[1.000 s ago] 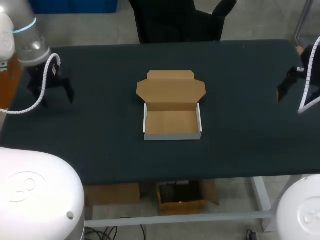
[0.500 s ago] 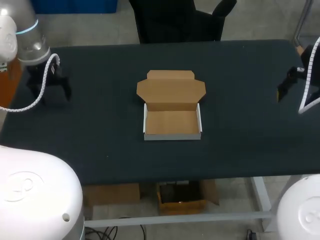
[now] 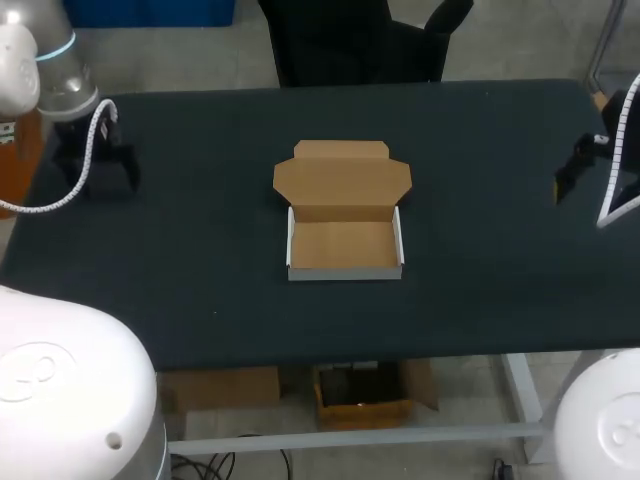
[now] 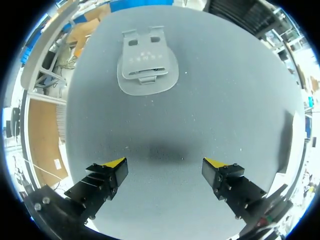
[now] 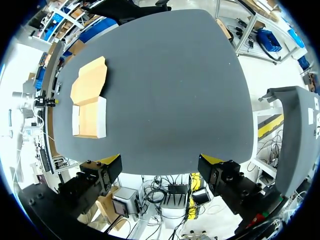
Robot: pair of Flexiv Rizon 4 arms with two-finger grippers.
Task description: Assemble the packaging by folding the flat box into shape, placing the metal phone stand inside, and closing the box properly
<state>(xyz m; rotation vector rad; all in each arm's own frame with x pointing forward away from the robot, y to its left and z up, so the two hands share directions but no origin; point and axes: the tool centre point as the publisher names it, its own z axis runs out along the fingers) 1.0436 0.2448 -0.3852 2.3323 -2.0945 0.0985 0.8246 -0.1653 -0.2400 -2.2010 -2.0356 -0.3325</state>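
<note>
Fingers [image 4: 107, 175] of the left gripper [image 4: 164, 162] stand wide apart and hold nothing; the right gripper [image 5: 161, 160] is likewise spread wide and empty. The cardboard box [image 3: 345, 245] sits folded into shape at the middle of the table [image 3: 200, 300]. Its tray is empty and its lid [image 3: 342, 180] lies back open on the far side. The metal phone stand [image 4: 147, 65] lies flat on the table at the far left, ahead of the left gripper and apart from it, well away from the box. The right gripper hangs by the table's right edge.

Likely risks: the stand looks thin, smooth and flat against the surface, so the fingertips may slide off it or push it along instead of lifting it. Nothing steadies the light box, so a stand lowered against a wall could shove the box or crush that wall.
</note>
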